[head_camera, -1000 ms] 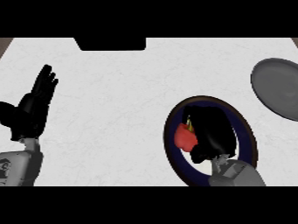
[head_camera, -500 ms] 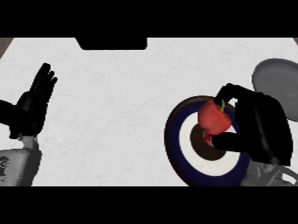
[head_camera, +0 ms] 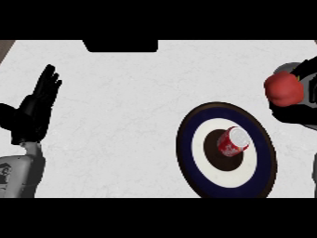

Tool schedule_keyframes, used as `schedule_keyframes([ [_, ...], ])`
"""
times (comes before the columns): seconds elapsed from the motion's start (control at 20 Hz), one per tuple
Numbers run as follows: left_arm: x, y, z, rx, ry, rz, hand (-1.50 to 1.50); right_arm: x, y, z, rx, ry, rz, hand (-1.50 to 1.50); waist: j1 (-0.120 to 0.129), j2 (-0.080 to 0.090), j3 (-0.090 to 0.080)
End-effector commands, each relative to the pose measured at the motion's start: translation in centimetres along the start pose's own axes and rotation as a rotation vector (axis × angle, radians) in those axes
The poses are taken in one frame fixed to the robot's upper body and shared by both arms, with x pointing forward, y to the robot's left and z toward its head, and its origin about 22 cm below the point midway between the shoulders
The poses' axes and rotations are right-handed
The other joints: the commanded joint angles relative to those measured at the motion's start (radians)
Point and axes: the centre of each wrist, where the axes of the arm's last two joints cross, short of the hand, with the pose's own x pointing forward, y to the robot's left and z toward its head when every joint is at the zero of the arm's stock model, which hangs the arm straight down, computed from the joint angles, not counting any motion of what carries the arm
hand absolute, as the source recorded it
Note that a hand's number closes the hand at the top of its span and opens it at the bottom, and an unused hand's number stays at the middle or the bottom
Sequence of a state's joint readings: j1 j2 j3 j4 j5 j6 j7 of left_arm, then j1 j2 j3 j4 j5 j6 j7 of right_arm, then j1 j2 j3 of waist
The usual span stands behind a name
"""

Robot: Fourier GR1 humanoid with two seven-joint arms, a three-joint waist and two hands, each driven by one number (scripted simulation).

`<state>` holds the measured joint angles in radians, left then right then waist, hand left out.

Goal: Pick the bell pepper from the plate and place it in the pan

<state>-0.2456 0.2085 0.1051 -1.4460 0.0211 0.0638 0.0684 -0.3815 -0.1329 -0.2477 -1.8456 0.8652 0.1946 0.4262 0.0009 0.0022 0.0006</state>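
The right robot hand (head_camera: 310,100) has its black fingers curled round the red bell pepper (head_camera: 283,90), holding it up and to the right of the round dark-blue-and-white ringed plate (head_camera: 196,153), over the grey round pan (head_camera: 285,69), of which only a sliver shows behind the hand. On the plate's dark centre stands a small red can with a silver top (head_camera: 232,141), upright. Well to the left of the plate, above the white marbled bench (head_camera: 120,102), the left robot hand (head_camera: 30,111) rests open, fingers straight and pointing up.
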Motion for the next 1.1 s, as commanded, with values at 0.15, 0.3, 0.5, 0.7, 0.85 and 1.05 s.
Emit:
schedule_keyframes([
  [0.15,0.3,-1.5,-0.3,-0.022,0.019,-0.006,0.00,-8.5,-3.3,-6.6,-0.101,0.072,0.037,1.50,0.011,0.005,0.001],
  [0.3,0.4,-0.7,0.3,-0.021,-0.006,0.003,0.00,-13.5,-3.2,-6.6,-0.094,0.071,0.156,1.50,0.017,0.007,0.001],
  [0.5,1.2,-0.5,-0.7,-0.031,-0.014,0.016,0.00,-16.6,-4.3,-8.8,-0.144,0.101,0.248,1.50,0.029,0.012,0.002],
  [0.7,0.8,-2.3,0.1,-0.051,-0.017,0.013,0.00,-18.7,-3.8,-10.3,-0.170,0.132,0.243,1.50,0.058,0.022,0.005],
  [0.85,0.6,-0.3,0.2,-0.054,-0.031,0.000,0.00,-20.6,-1.0,-9.5,-0.181,0.151,0.227,1.50,0.058,0.020,0.004],
  [1.05,1.4,-1.3,-0.6,-0.050,-0.043,-0.003,0.00,-20.8,-1.4,-10.1,-0.169,0.175,0.019,1.50,0.060,0.025,0.008],
])
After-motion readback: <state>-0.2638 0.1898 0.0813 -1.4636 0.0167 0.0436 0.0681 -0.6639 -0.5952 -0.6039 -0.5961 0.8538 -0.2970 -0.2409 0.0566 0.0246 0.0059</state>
